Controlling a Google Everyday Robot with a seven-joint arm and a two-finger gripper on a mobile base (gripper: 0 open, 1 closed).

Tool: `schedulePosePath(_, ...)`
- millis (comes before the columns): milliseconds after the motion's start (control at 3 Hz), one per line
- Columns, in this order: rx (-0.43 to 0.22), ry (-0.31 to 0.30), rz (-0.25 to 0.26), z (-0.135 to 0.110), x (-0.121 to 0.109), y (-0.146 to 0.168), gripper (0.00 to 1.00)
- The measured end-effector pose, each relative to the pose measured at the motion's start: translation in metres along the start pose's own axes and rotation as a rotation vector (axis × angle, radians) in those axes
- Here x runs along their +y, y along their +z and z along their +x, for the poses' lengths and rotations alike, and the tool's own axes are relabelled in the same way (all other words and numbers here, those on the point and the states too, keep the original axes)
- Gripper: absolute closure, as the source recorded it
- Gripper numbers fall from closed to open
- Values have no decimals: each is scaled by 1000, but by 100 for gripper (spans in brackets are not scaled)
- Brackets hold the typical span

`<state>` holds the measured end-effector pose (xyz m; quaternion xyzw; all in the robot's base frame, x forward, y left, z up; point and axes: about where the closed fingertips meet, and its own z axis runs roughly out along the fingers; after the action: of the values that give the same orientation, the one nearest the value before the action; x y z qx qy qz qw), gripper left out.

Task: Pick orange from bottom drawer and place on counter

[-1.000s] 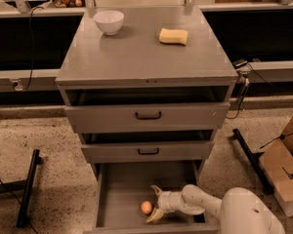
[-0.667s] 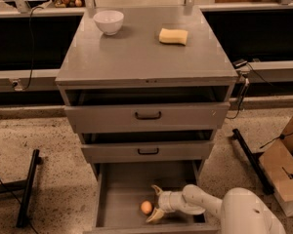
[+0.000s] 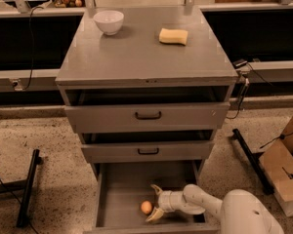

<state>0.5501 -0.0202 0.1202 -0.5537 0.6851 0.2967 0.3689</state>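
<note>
The orange (image 3: 146,207) lies on the grey floor of the open bottom drawer (image 3: 118,199), near its front. My gripper (image 3: 155,202) reaches into the drawer from the right, open, its two fingers spread just right of the orange, one behind and one in front. The counter (image 3: 136,52) is the grey cabinet top above.
A white bowl (image 3: 109,21) and a yellow sponge (image 3: 173,36) sit on the counter's far side. The two upper drawers with black handles (image 3: 148,115) are slightly open. A cardboard box (image 3: 285,172) stands on the floor at right, a black stand (image 3: 28,186) at left.
</note>
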Motion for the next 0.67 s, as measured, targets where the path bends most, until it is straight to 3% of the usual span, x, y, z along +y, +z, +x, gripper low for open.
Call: schedulePosePath(667,-3,1,-7,-1,3,4,38)
